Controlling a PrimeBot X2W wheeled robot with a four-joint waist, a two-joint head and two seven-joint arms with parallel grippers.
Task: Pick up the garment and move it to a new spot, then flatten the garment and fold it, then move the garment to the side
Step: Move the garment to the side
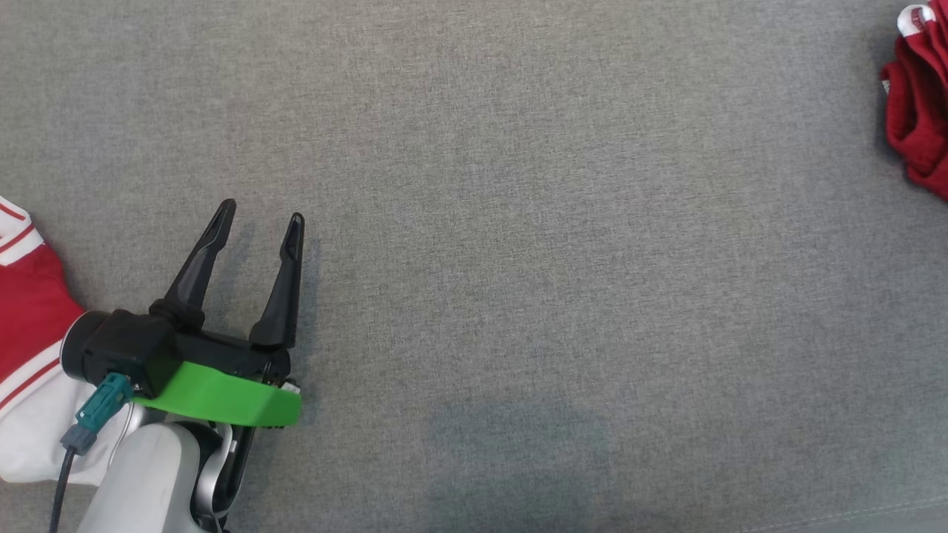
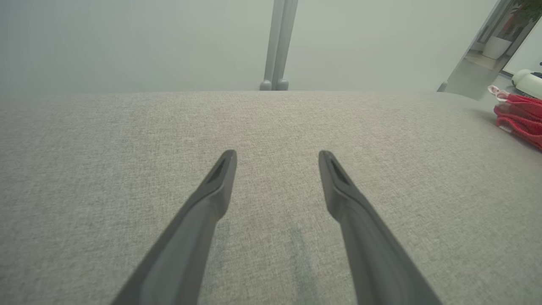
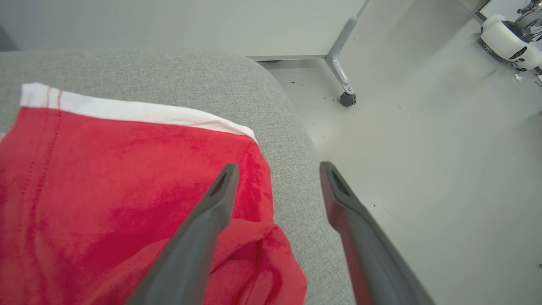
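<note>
The crumpled red garment with a white band (image 3: 127, 178) lies at the rounded corner of the wide grey woven cushion (image 3: 292, 140), very near its edge; in the head view it is at the far right (image 1: 918, 104). My right gripper (image 3: 277, 169) hangs over it with the two dark fingers spread apart and nothing between them: one finger is above the red cloth, the other above the cushion edge and the pale floor (image 3: 423, 148).

I think the main danger is this edge. If I push or drag the cloth outward, it can slide off the cushion to the floor. If I close from here, I may catch only the loose fold at the bottom, or no cloth at all, and then the rest would hang and pull.

My left gripper (image 1: 261, 211) is also wide open and empty, over the bare cushion, well apart from the garment. Its arm crosses a second piece, a red and white striped garment (image 1: 26, 296), which it could drag when it moves. Between the two grippers nothing blocks the way. Beyond the corner I see a metal leg with a small caster wheel (image 3: 347, 99) and a white machine (image 3: 506, 40) on the floor
</note>
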